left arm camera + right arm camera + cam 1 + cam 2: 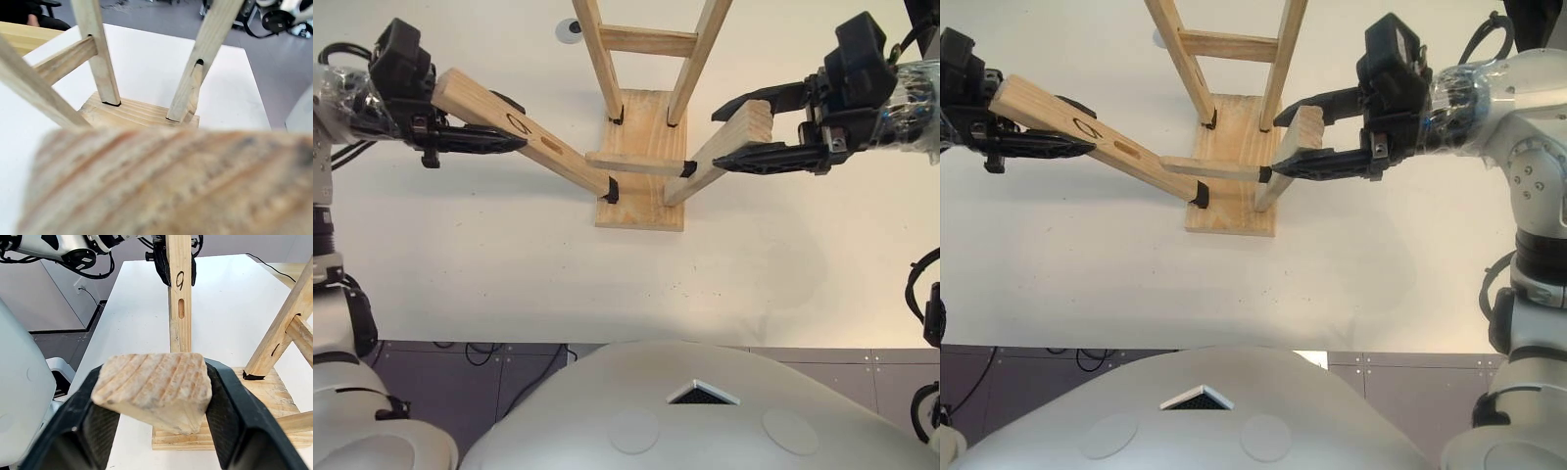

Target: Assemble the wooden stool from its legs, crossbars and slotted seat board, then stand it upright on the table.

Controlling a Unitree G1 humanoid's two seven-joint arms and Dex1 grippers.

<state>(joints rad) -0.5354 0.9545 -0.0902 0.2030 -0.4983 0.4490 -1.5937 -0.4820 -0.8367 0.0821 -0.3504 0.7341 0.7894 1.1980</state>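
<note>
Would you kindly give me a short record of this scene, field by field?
seat board: lying flat on the table, legs pointing up
far legs: seated in the far slots, joined by the far crossbar
near-left leg: lower end at the board, upper end in the left gripper
near-right leg: lower end at the board, upper end in the right gripper
near crossbar: joined to the near-right leg only, left end still free
stool: upside down, not yet stood upright

Passage over table [460, 264] either side of seat board [641, 204], splayed legs [578, 166] and crossbars [649, 41] blocking above it
</note>
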